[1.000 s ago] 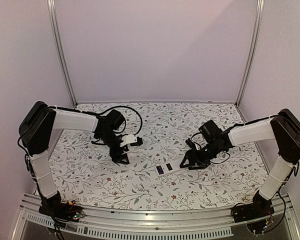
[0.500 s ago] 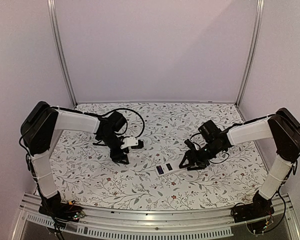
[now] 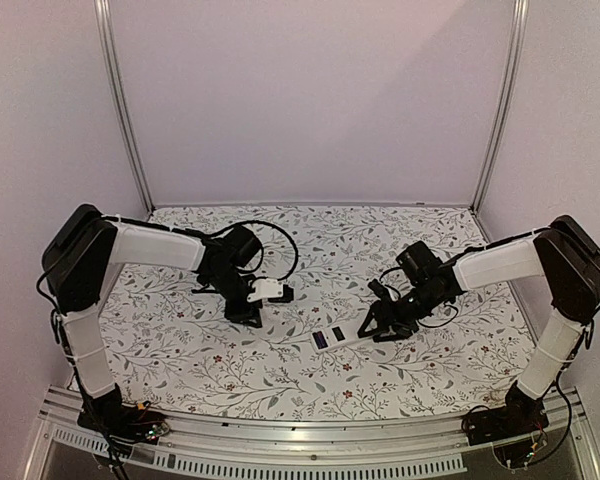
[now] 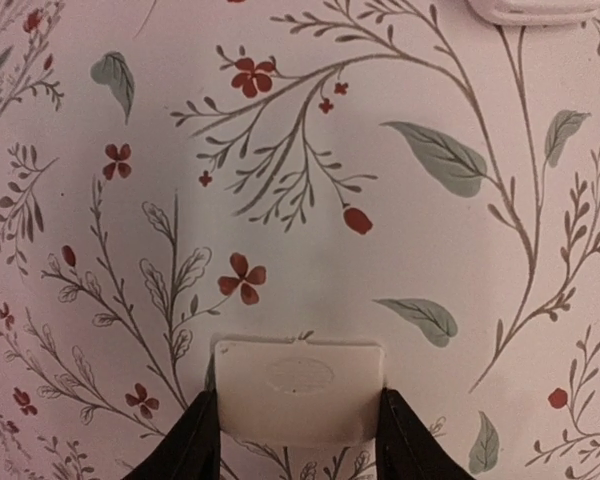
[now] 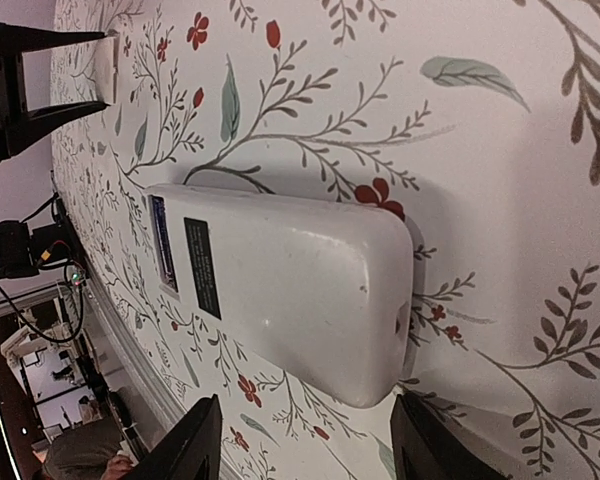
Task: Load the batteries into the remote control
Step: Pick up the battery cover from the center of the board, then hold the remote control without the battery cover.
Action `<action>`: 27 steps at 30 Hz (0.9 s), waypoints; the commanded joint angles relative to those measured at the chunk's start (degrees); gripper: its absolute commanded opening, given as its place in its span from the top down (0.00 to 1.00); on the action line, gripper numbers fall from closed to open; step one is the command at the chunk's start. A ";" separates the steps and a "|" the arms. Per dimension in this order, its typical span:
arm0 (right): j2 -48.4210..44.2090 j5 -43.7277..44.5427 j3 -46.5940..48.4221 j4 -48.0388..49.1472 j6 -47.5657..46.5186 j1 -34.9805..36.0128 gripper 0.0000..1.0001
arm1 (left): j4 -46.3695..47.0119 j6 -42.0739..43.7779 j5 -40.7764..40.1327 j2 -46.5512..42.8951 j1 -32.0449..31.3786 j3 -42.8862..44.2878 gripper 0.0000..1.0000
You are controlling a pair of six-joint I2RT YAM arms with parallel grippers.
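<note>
The remote control (image 3: 338, 336) lies back up on the floral table, a plain white shell with two dark rectangles near its left end; it also shows in the right wrist view (image 5: 280, 290). My right gripper (image 3: 376, 327) is open, its fingers astride the remote's right end (image 5: 308, 402). My left gripper (image 3: 248, 314) is shut on a small flat white plastic cover (image 4: 300, 385), low over the table, left of the remote. The cover and the left fingers also show far off in the right wrist view (image 5: 105, 70). Batteries are visible in the open slot at the remote's left end.
A white rounded edge (image 4: 535, 10) peeks in at the top of the left wrist view. A metal rail (image 3: 300, 440) runs along the table's near edge. Walls and two upright frame posts (image 3: 120, 110) close the back and sides.
My left gripper has closed on the white cover. The right gripper and the remote have stayed put.
</note>
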 commanded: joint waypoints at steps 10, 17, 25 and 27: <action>1.92 -1.01 -1.36 -0.91 0.44 -0.02 0.42 | 0.62 -17.35 -2.33 -7.57 -10.17 -2.55 0.57; 2.14 -1.90 -1.55 -0.12 1.01 0.58 0.46 | 5.14 -28.51 -2.65 -6.31 -16.23 -1.98 0.55; 2.30 -3.53 -2.31 0.04 0.81 1.36 0.55 | 7.08 -32.79 -2.80 -1.14 -19.41 3.16 0.55; 2.04 -4.31 -2.55 0.00 0.84 1.45 0.57 | 6.93 -33.27 -3.04 0.01 -19.42 4.32 0.55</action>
